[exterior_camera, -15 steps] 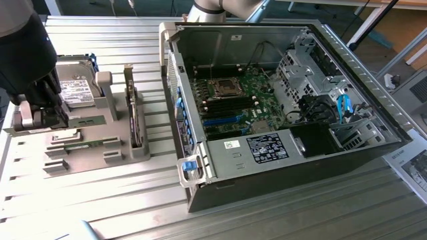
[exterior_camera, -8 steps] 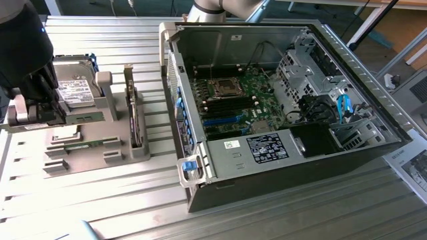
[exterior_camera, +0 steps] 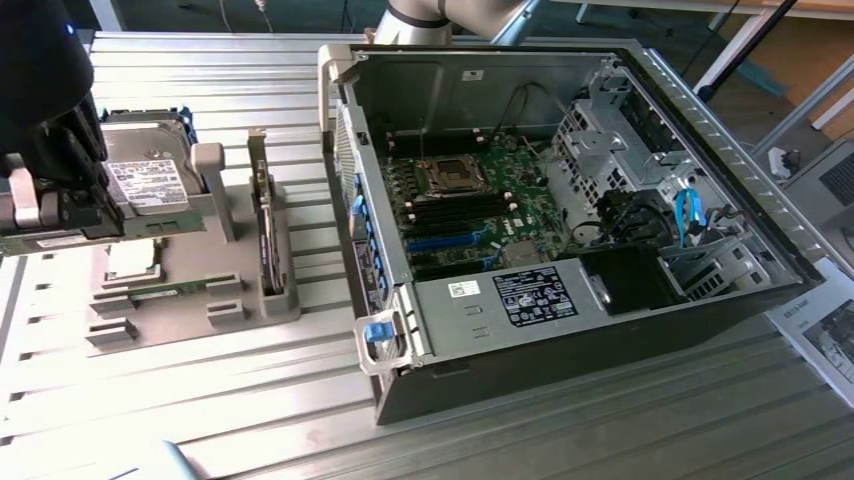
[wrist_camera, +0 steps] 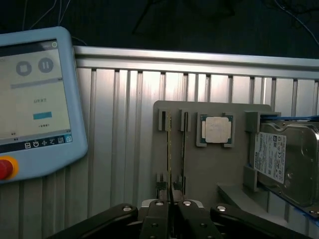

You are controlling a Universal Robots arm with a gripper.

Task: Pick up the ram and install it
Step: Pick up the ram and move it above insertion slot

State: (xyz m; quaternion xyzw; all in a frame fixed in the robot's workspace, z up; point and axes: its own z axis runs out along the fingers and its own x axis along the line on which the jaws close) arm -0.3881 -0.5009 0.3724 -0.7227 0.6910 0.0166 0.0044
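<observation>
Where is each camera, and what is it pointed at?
Exterior view: off the arm, up high, looking down on the open computer, grey tray and hard drive; the arm shows at the far edge, jaws holding the ram at the exterior view's left.
Wrist view: on the wrist, looking past its jaws at that tray.
Shared: tray, hard drive, jaws.

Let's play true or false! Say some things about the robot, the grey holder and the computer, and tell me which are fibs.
1. The tool is closed on the ram, which stands in the grey holder. True.
2. The computer case has its side cover on. False: it is open, and the motherboard shows.
3. A square silver processor chip sits in the holder. True.
4. The hard drive lies inside the computer case. False: it rests on the holder.
</observation>
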